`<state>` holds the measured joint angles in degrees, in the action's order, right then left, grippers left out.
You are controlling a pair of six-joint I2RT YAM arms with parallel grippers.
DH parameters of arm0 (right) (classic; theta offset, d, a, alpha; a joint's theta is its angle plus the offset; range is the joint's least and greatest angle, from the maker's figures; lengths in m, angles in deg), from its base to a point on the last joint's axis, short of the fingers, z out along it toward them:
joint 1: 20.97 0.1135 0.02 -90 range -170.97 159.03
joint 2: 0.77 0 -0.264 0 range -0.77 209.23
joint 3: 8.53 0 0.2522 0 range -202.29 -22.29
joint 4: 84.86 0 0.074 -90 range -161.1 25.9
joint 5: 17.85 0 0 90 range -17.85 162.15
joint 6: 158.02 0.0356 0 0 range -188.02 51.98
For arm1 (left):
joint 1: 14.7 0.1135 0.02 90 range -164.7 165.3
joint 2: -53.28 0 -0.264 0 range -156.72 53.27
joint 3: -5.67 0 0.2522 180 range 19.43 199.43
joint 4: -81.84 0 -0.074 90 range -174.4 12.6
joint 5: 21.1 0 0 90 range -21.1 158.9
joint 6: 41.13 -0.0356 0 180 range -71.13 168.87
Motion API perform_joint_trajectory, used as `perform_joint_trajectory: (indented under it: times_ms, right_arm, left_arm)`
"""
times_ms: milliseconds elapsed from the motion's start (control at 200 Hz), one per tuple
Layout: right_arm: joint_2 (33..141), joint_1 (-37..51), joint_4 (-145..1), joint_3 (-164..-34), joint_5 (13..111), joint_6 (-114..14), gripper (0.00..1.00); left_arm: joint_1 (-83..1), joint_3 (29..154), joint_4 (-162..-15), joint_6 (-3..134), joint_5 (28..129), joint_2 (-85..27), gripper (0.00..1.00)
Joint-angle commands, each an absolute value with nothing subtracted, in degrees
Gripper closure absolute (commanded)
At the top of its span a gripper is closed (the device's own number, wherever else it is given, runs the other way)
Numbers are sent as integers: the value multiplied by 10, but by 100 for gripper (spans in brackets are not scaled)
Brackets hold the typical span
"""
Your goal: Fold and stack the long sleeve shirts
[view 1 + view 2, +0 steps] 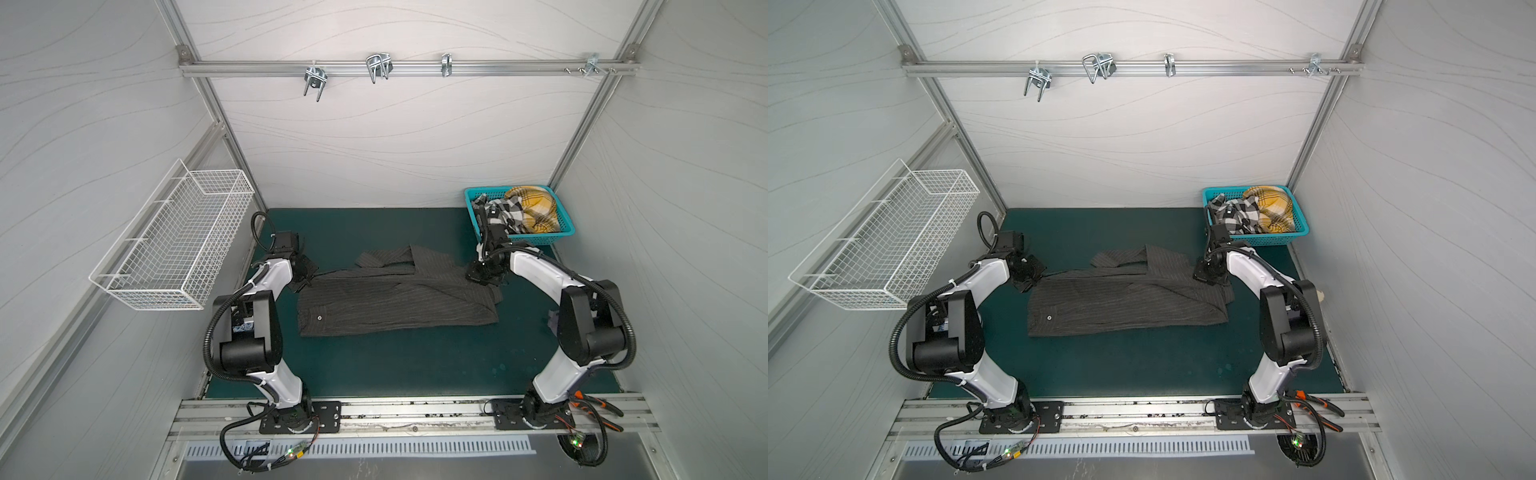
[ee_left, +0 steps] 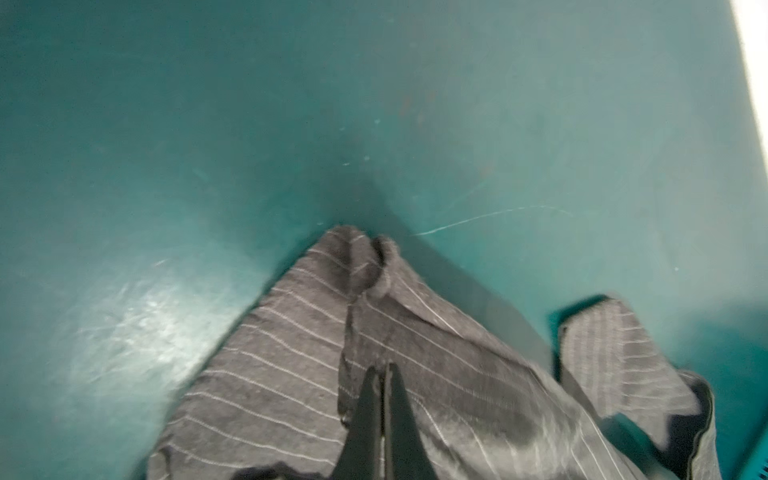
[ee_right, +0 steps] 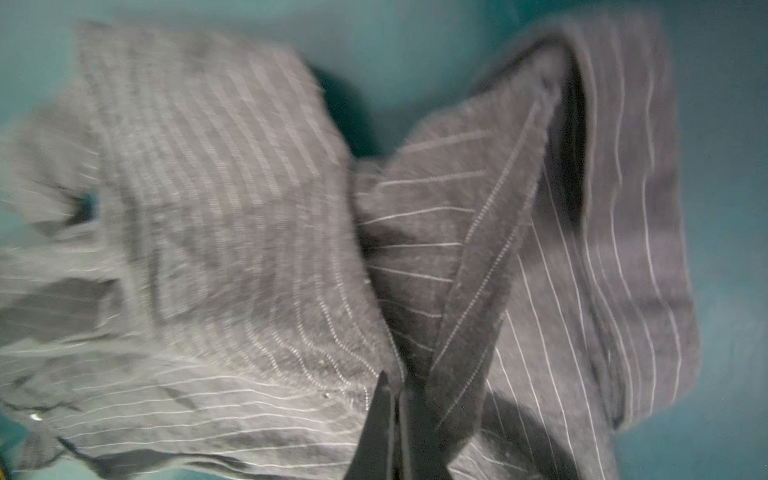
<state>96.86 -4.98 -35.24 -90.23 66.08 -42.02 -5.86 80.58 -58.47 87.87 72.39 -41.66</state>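
Both top views: the shirt (image 1: 395,299) is lying mid-frame on the mat (image 1: 374,365), left gripper (image 1: 305,277) at its frame-left end, right gripper (image 1: 484,277) at its frame-right end. Left wrist view: jaws are pinching a corner. Right wrist view: jaws are pinching the far edge. Lift evenly, keeping cloth taut.
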Motion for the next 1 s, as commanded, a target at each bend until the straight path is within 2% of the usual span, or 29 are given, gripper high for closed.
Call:
perform_joint_trajectory:
  times_ms: [0,250,285,335,435,475,560,610,675,815,995]
  right_arm:
    - [978,-53,-361,-889,657,-403,100]
    - [998,-53,-333,-925,663,-416,100]
    - [1000,-53,-327,-929,659,-416,100]
    - [999,-52,-323,-931,648,-417,100]
    - [976,-47,-306,-931,652,-417,70]
    - [958,-45,-297,-932,660,-417,62]
    - [922,-38,-277,-936,683,-419,52]
    - [911,-32,-270,-941,693,-421,46]
    - [917,-23,-269,-951,693,-427,47]
    - [993,-3,-270,-1004,669,-450,60]
    - [1104,4,-264,-1069,670,-457,73]
  left_arm:
    - [-53,799,-594,874,698,-400,100]
    - [-53,789,-589,878,739,-398,100]
    - [-53,788,-573,881,726,-399,91]
    - [-53,787,-554,877,707,-401,73]
    - [-53,801,-499,884,646,-389,47]
    - [-53,813,-473,885,624,-381,42]
    - [-55,836,-444,892,626,-362,39]
    - [-64,844,-437,901,638,-355,41]
    - [-87,846,-446,909,656,-354,48]
    - [-133,870,-465,924,704,-411,69]
    - [-139,879,-467,931,724,-482,99]
